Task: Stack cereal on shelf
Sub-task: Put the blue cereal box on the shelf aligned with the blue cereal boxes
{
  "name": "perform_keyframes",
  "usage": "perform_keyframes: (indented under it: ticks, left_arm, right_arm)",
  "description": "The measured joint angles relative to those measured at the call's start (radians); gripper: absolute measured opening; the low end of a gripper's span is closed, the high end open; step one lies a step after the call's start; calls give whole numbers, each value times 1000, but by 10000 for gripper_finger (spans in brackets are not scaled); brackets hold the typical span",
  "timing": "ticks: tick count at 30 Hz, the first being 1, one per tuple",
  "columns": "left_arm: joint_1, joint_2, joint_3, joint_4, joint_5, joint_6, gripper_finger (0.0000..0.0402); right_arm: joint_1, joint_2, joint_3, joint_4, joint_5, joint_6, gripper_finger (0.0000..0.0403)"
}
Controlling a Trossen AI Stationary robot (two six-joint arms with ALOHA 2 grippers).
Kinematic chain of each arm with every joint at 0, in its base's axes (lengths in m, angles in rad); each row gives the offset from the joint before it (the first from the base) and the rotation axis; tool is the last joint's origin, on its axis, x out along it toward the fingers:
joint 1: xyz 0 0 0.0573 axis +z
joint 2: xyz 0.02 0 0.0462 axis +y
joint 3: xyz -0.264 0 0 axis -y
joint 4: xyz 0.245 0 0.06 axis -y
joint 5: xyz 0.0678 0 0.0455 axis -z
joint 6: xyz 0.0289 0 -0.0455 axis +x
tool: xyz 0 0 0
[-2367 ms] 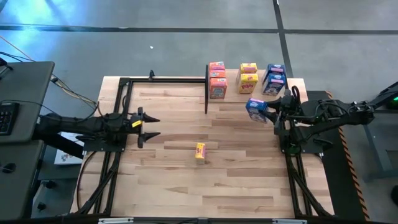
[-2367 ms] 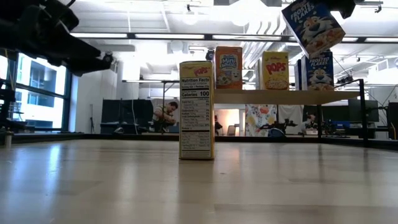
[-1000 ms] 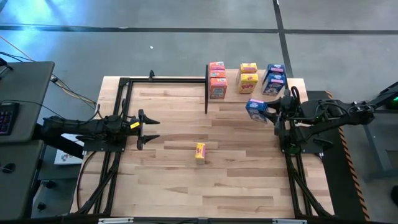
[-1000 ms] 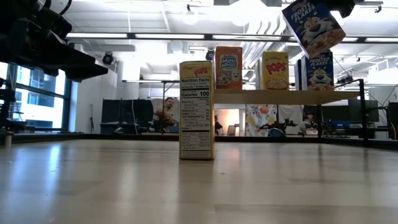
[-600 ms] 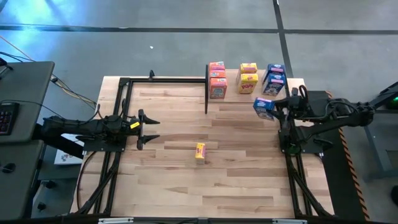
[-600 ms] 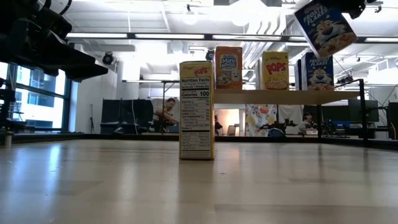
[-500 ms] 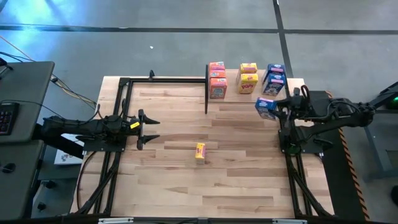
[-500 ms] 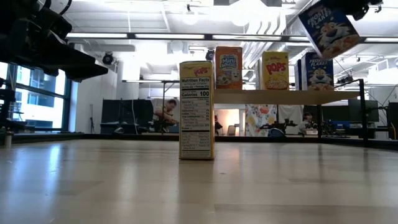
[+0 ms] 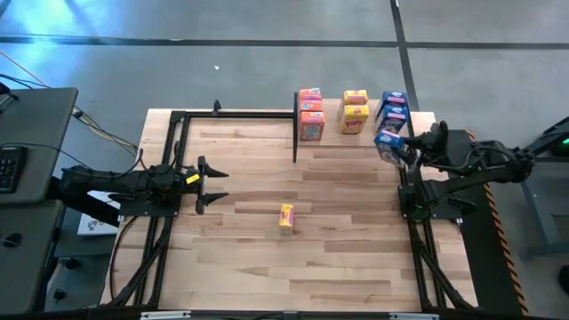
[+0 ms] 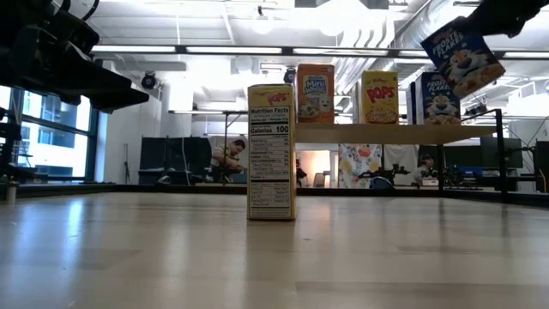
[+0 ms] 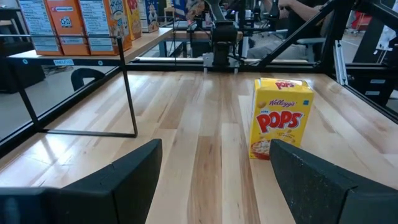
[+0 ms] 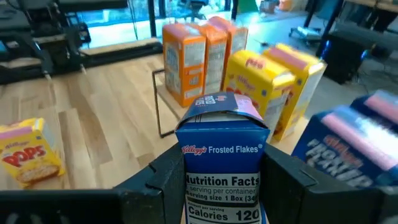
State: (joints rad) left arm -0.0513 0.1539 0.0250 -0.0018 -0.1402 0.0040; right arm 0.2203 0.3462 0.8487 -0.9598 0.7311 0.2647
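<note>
The shelf (image 9: 332, 120) stands at the table's far right on black posts. On it are orange (image 9: 309, 112), yellow (image 9: 355, 110) and blue cereal boxes (image 9: 393, 108). One yellow box (image 9: 285, 217) stands upright on the tabletop, mid-table, and shows ahead of my left gripper (image 11: 281, 118). My right gripper (image 12: 222, 186) is shut on a blue box (image 9: 388, 142), which hangs in the air just near of the shelf's blue boxes (image 10: 461, 58). My left gripper (image 9: 212, 182) waits open at the table's left, pointing level toward the right. My right gripper pinches the blue box between its two fingers (image 12: 166, 180), one on each broad face. The narrow nutrition-facts side (image 12: 222, 183) faces the wrist. The fingers come from the table's right, slanting down. The box is lifted clear and tilted, its top end (image 12: 222, 104) pointing away from the gripper.
A black metal frame (image 9: 236, 115) borders the far left of the tabletop, and a black post (image 9: 294, 124) stands at the shelf's left end. The arm mounts (image 9: 427, 200) sit at both sides. Bare wood (image 9: 293, 267) lies toward the near edge.
My right gripper has carried the blue box toward the table's right and far edges, closer to the blue boxes on the shelf, sinking a little and tipping further down. The box stays clear of everything and is tilted more.
</note>
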Motion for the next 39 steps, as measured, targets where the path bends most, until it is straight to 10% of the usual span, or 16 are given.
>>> perform_keyframes:
  ticks: [39]
  left_arm:
    - [0, 0, 0, 0, 0, 0, 289]
  right_arm:
    - [0, 1, -171, 139, 201, 146, 156]
